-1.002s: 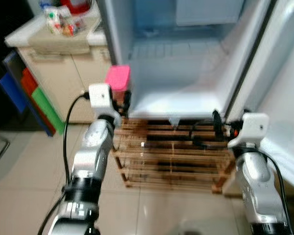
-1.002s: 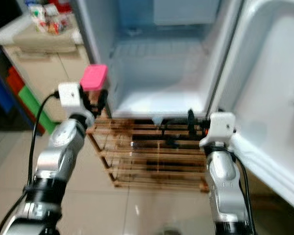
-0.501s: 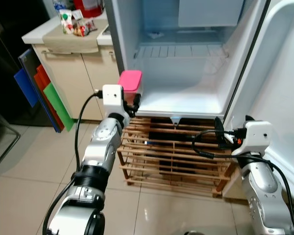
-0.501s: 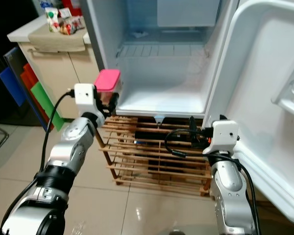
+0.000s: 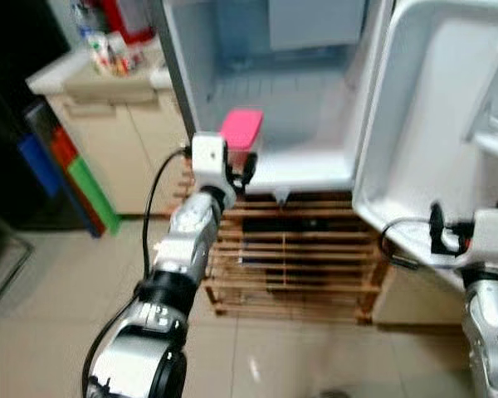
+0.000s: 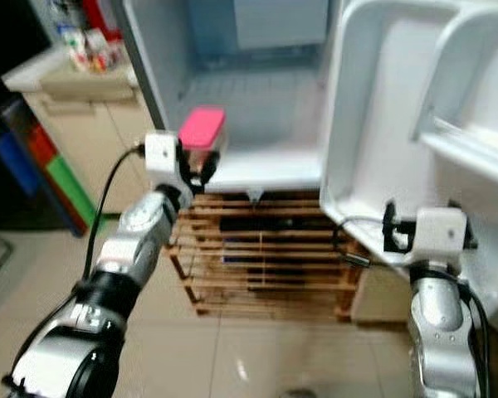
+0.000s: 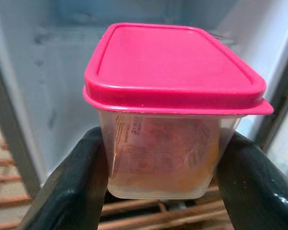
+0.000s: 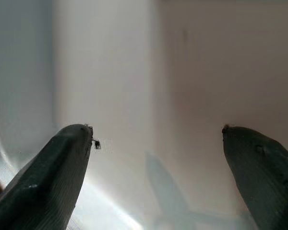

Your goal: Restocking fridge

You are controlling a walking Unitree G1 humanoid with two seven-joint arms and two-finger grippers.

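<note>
The left claw point(image 7: 158, 191) is clamped on one clear plastic box with a pink lid point(image 7: 175, 96), holding it upright at the front edge of the open white fridge point(image 5: 290, 99), just before its bottom shelf. The right claw point(image 8: 158, 158) has its two black fingers point(image 8: 53, 172) spread apart, close to the white inner wall of the open fridge door point(image 5: 423, 141). One slatted wooden rack point(image 5: 299, 265) stands under the fridge.

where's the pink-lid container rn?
Held in the left gripper, the pink-lid container sits at the open fridge mouth's left edge, just above the bottom shelf lip, over the wooden rack.
</note>
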